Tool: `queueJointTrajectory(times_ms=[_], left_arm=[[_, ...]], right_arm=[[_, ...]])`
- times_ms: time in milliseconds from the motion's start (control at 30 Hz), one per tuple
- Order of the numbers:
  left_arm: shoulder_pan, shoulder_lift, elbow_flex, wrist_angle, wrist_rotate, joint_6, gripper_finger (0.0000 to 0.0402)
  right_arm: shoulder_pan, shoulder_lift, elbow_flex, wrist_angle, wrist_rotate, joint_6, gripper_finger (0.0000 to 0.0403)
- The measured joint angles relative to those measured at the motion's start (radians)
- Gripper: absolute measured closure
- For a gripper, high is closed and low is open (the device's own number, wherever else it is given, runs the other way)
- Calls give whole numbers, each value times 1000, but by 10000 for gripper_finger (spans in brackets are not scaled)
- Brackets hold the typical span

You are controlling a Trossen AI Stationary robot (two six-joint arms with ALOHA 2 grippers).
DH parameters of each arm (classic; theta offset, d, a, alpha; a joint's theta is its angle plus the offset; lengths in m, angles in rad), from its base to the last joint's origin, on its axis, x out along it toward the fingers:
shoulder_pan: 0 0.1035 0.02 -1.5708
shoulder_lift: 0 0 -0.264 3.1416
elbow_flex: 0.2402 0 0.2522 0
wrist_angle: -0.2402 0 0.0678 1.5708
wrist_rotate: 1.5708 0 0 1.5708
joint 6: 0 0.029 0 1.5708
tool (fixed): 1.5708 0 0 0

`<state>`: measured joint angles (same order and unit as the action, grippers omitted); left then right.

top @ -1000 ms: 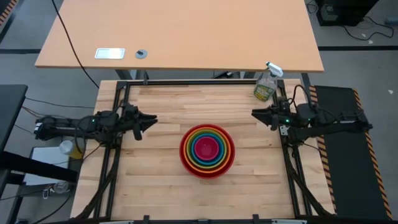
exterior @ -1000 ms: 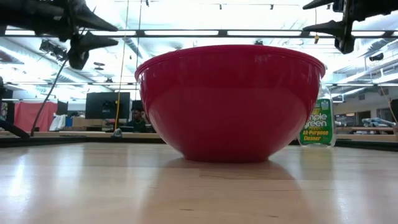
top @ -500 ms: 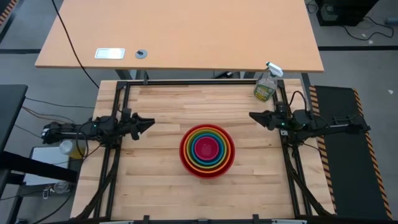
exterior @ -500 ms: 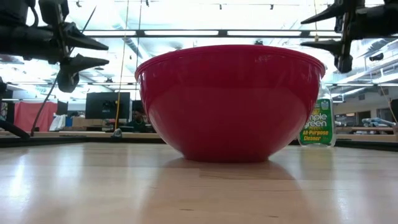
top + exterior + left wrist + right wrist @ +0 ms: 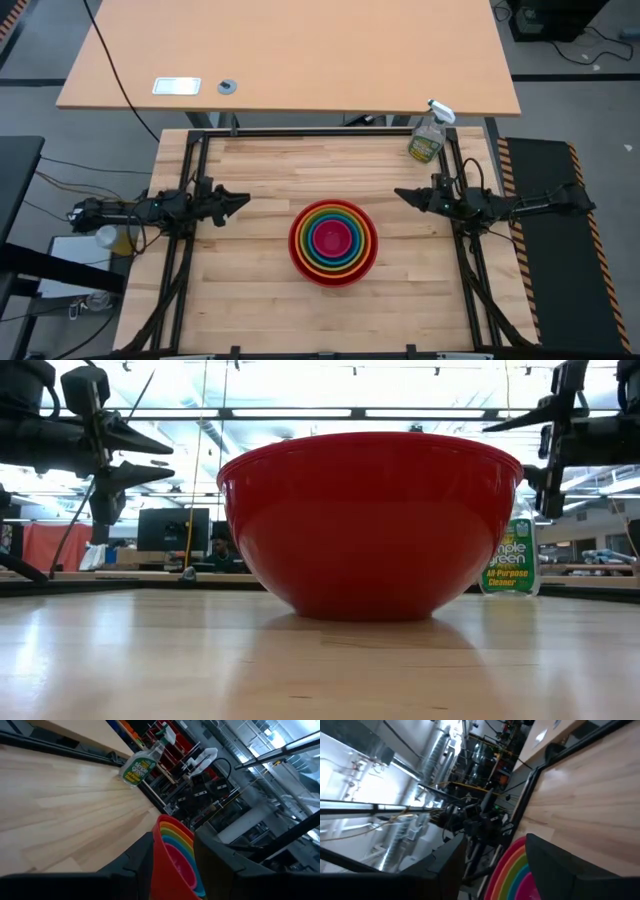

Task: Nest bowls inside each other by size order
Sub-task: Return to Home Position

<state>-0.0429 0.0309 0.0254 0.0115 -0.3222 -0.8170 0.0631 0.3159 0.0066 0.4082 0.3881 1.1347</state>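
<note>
The five bowls sit nested in one stack (image 5: 333, 242) at the table's middle, toward the near edge: red outermost, then orange, lime green, blue, and magenta pink in the centre. The red bowl (image 5: 370, 525) rests on its base on the wood. My left gripper (image 5: 240, 199) is open and empty near the table's left edge, above the table. My right gripper (image 5: 402, 195) is open and empty near the right edge, also raised. Both point toward the stack, which also shows in the left wrist view (image 5: 175, 855) and the right wrist view (image 5: 512, 870).
A clear spray bottle with a green label (image 5: 428, 135) stands at the table's far right corner, just beyond my right arm. A black metal frame (image 5: 200, 135) runs along the table's edges. A second, lighter table (image 5: 290, 55) lies beyond.
Both grippers have come down lower. My left arm has drawn back a little toward the table's left edge. My right gripper has moved a little toward the stack of bowls. The bowls have stayed where they were.
</note>
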Motion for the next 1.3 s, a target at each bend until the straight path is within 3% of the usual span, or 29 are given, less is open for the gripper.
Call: queueJointTrajectory(times_ms=[267,400,467,567,667,767,1300], left_arm=[[1,2,0,0,-37,43,260],[1,2,0,-1,-32,228,260],[1,2,0,-1,-32,398,260],[1,2,0,-2,-32,592,260],[1,2,0,-2,-31,671,260],[1,2,0,-2,-30,676,260],[1,2,0,-2,-29,667,260]], right_arm=[[0,0,-1,-13,41,-82,192],[0,0,-1,-15,41,-147,192],[0,0,-1,-37,31,-283,192],[0,2,-1,-116,34,-661,192],[0,2,-1,-172,38,-1012,192],[0,2,-1,-181,38,-1190,192],[0,2,-1,-170,37,-1224,192]])
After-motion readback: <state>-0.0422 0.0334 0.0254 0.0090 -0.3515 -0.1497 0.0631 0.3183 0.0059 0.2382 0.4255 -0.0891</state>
